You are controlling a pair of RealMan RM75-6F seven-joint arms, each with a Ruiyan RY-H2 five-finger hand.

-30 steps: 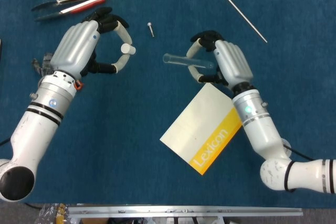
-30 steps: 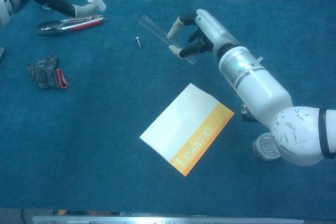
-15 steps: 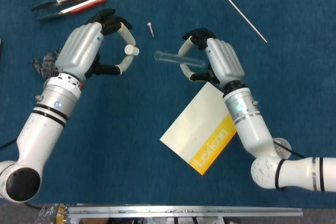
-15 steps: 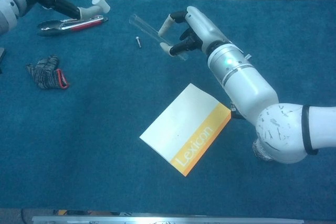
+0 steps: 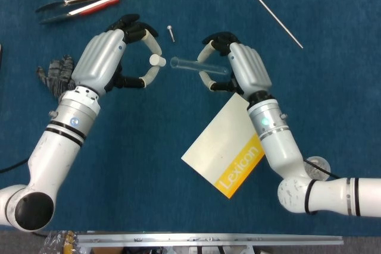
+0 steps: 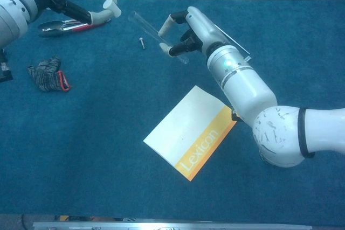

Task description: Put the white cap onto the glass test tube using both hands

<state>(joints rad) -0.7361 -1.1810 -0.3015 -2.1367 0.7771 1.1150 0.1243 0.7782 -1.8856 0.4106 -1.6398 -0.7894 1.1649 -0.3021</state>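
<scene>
White cap (image 5: 157,60) sits pinched between fingertips of the left robot hand (image 5: 110,57), raised above the blue table (image 5: 149,141). Just beside it, not touching, is the open end of the glass test tube (image 5: 199,66), lying roughly level in the grasp of the right robot hand (image 5: 241,66). A Lexicon booklet (image 5: 229,144) lies below.

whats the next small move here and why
Probably ease the left hand a little further toward the right hand, lining the white cap up with the tube's mouth. The cap is pinched in the left hand, the glass test tube is held roughly level in the right hand, and a small gap separates the cap from the tube's open end.
</scene>
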